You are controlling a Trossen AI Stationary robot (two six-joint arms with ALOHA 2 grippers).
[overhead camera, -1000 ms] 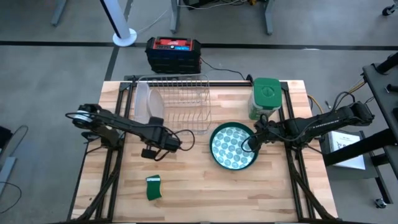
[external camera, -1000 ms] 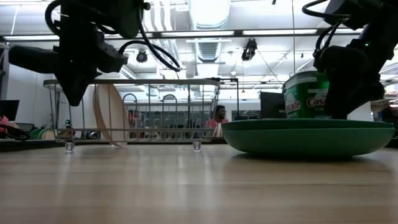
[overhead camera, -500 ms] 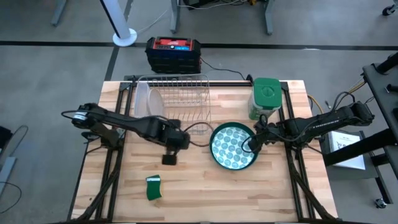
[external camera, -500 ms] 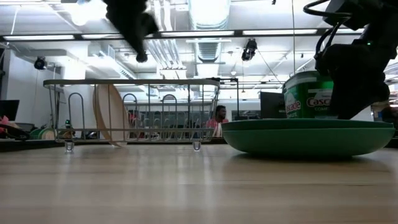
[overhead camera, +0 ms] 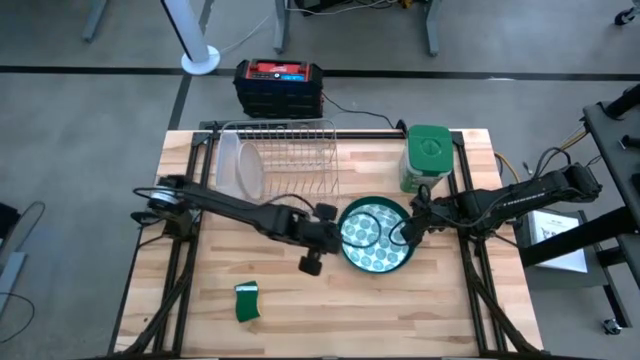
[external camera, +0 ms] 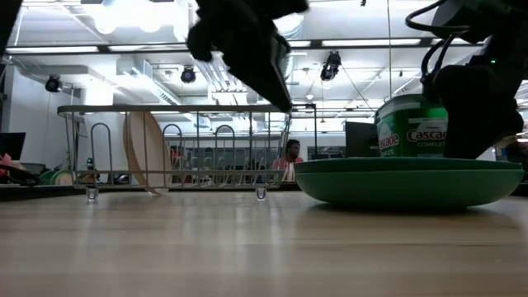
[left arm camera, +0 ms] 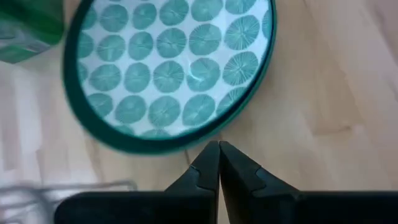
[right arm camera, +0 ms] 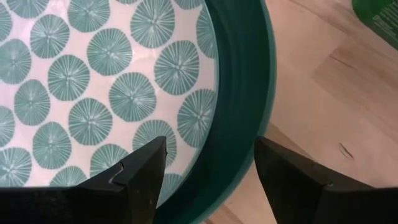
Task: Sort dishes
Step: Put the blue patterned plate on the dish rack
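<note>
A pale wooden tabletop stands on a grey floor, with a wire dish rack at its far edge holding a whitish-clear plate on edge; a green canister sits at the far right corner and a small green sponge lies near the front. The patterned plate lies flat right of centre, just in front of the canister; its rim is deep teal-green and raised, its pale floor covered in teal radial discs (glossy, probably slippery). The left tool hangs just beside the plate's left rim, fingers pressed together and holding nothing; the right tool has its fingers apart, straddling the right rim, not clamped. The risk, as I judge it: a closed left tool would only nudge the plate rather than grip it, sliding it against the right fingers; a shallow pinch on the sloped rim could let the plate tip or drop.
</note>
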